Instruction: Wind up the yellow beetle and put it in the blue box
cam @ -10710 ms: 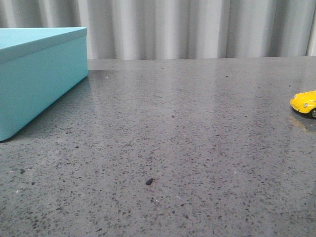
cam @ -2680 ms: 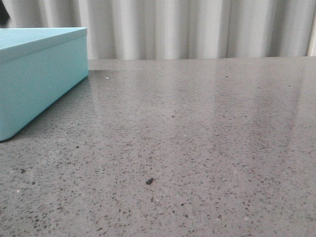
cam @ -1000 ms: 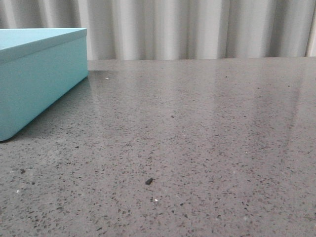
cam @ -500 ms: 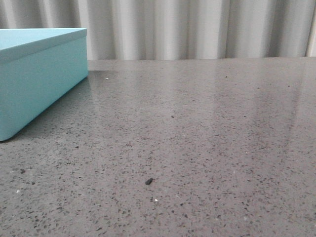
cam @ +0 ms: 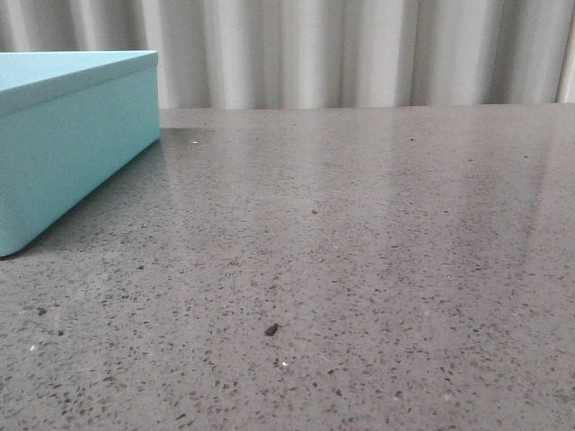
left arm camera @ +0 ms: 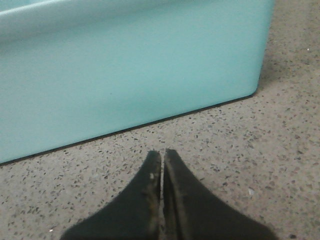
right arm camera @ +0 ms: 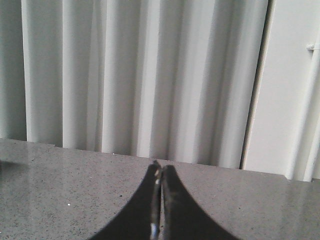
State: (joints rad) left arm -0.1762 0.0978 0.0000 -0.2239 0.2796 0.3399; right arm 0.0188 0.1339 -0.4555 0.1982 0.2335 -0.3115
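Beetle is nowhere in any of the three views: not on the table (cam: pixel 359 269), not between either pair of fingers. I cannot tell where it is. The box (cam: pixel 72 144), open with no lid on, sits at about ten o'clock in the front view, on the table's left side, one corner turned toward the middle.

Judging by the layout, the box stands off to one side so that the middle of the table is left bare for handling the toy, and the open top means that the beetle may already be inside; these pictures do not settle whether it is.

The left gripper (left arm camera: pixel 162 157) hangs low over the table just beside the box's long wall, not touching it. Its fingers (left arm camera: pixel 145 195) are pressed together with only a hairline seam between them, and nothing is caught there. That spot near the box would suit work on the box, in my judgement, though a closed gripper would have to spread first.

The right gripper (right arm camera: pixel 160 172) points out level over the table toward the pleated curtain (right arm camera: pixel 125 75) at the back, well apart from the box. Its fingers (right arm camera: pixel 175 205) are likewise closed tip to tip and hold nothing.

A small dark speck (cam: pixel 271 329) lies on the table near six o'clock in the front view.
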